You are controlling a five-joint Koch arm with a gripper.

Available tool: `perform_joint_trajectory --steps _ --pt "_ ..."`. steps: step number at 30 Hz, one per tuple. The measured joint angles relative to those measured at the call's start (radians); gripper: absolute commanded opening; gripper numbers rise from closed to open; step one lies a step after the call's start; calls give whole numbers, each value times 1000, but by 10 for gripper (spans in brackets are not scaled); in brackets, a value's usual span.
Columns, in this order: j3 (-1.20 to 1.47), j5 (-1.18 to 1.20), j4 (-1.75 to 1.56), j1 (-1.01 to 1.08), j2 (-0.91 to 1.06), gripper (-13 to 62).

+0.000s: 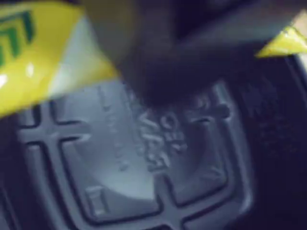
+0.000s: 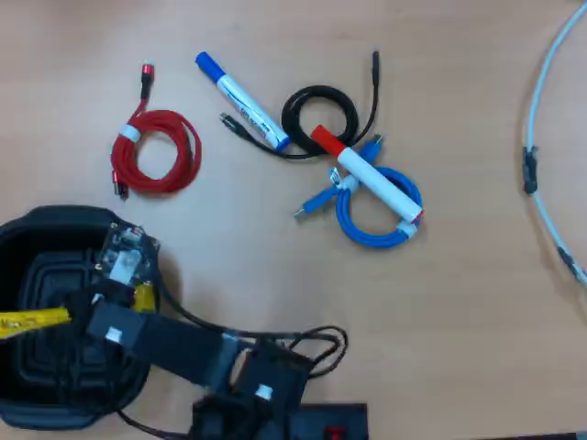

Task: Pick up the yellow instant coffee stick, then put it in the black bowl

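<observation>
The yellow instant coffee stick lies crosswise in my gripper, over the black bowl at the lower left of the overhead view. One end sticks out left over the bowl's floor, and a short yellow bit shows on the other side. In the wrist view the stick runs across the top, with green print at the left and its other end at the upper right. The dark, blurred gripper is shut on its middle. The bowl's ribbed cross floor is close below.
On the wooden table in the overhead view lie a coiled red cable, a blue-capped white marker, a black cable, a red-capped marker on a blue cable, and a white cable at the right edge.
</observation>
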Motion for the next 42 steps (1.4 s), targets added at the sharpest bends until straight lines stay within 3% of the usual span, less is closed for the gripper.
perform_joint_trajectory --steps 24,27,36,42 --pt "61 0 -54 28 -229 -54" --pt "61 -8 -58 23 -247 -8" --pt "61 -3 -58 14 -310 249" --pt "60 -2 -54 11 -310 283"
